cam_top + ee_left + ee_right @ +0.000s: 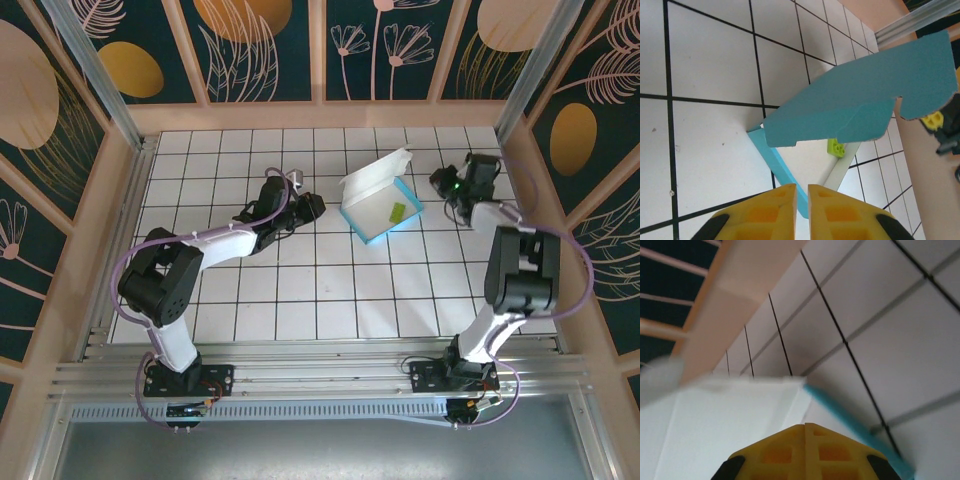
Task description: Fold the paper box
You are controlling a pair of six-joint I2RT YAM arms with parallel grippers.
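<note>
The paper box (pixel 378 200) lies open in the middle of the table as a turquoise tray, with its white lid flap (pixel 375 172) standing up at the far side. In the left wrist view the flap's turquoise side (pixel 860 100) leans over the white floor. My left gripper (pixel 316 207) (pixel 801 186) sits just left of the box's near-left corner, its jaws almost together with nothing between them. My right gripper (pixel 440 183) (pixel 805 425) is shut and empty, right of the box, facing the white flap (pixel 730 415) and a turquoise wall edge (pixel 850 422).
A small green brick (pixel 397 212) (pixel 836 148) lies inside the tray. Wooden walls (pixel 320 115) enclose the white tiled table (pixel 300 290) at the back and both sides. The right arm's elbow (pixel 520 265) stands near the right wall.
</note>
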